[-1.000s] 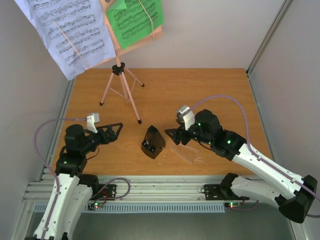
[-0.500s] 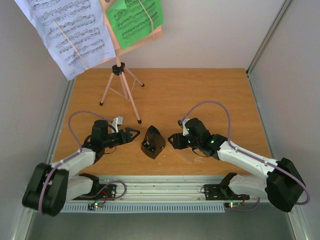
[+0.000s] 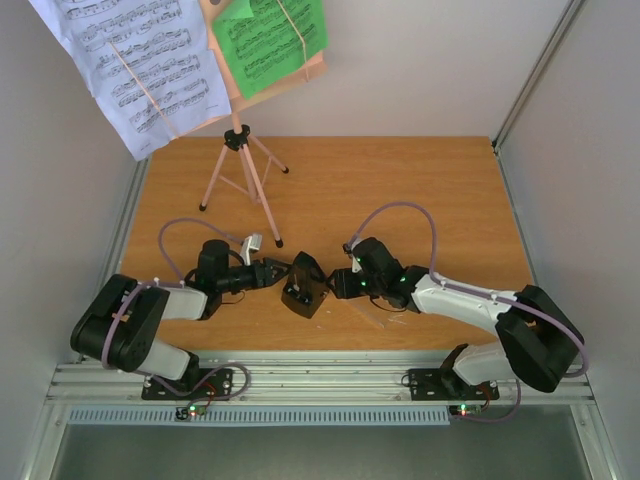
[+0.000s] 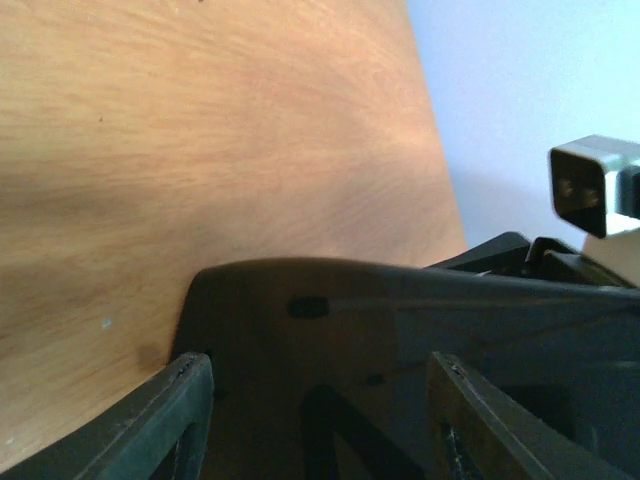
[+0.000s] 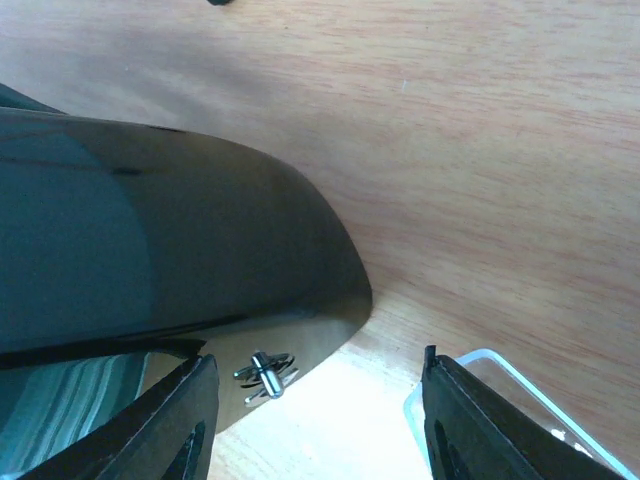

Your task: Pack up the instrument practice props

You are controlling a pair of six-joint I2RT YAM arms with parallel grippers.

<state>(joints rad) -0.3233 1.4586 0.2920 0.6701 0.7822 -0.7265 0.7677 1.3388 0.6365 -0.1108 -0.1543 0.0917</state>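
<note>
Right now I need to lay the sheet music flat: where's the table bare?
Bare: far right of the table, between the pink music stand and the right wall. Crowded: near centre, left gripper and right gripper flanking the metronome, its clear cover alongside.

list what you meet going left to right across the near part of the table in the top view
left pincer → metronome → right pincer
</note>
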